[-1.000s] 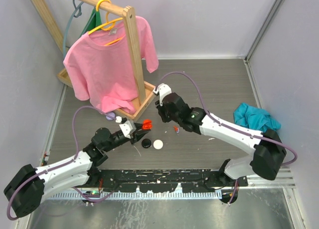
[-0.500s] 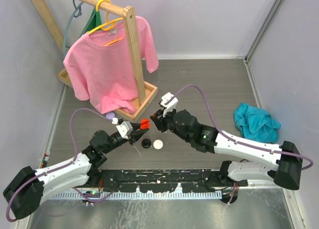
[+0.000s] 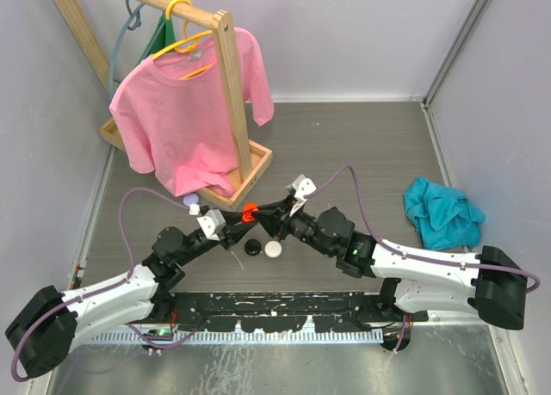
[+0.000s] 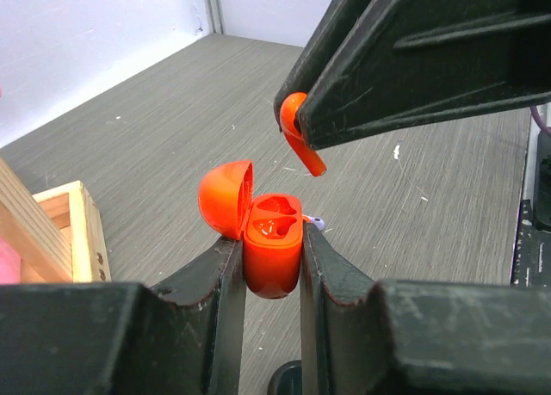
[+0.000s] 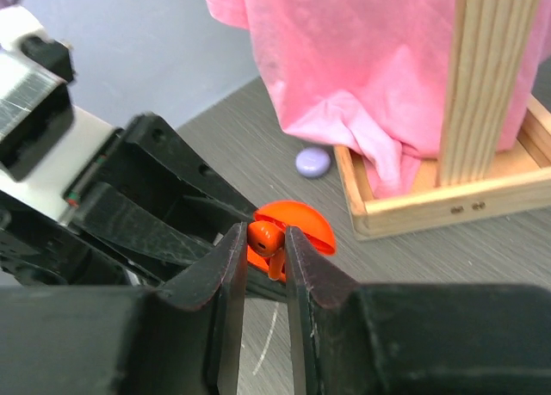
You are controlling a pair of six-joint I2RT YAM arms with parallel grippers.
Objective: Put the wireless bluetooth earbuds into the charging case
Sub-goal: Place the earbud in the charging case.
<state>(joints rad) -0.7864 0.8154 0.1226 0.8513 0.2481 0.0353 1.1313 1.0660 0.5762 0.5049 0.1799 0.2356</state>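
Left fingers (image 4: 215, 283) clamp the open orange plastic charging case (image 4: 272, 256). Right fingers (image 5: 227, 270) pinch a small orange-red earbud (image 4: 299, 141) just above it.

Even, diffuse overhead light is seen in the top view, where only faint, soft-edged shadows are cast on the grey table (image 3: 370, 145) and the wall edges are tilted outward by the wide lens. In the wrist views the near fingers of the left gripper (image 4: 268, 238) and the right gripper (image 5: 263, 233) are rendered dark and soft. The orange case (image 4: 274, 257) and the pink shirt (image 5: 344, 68) are shown bright and saturated, with only a mild sheen.
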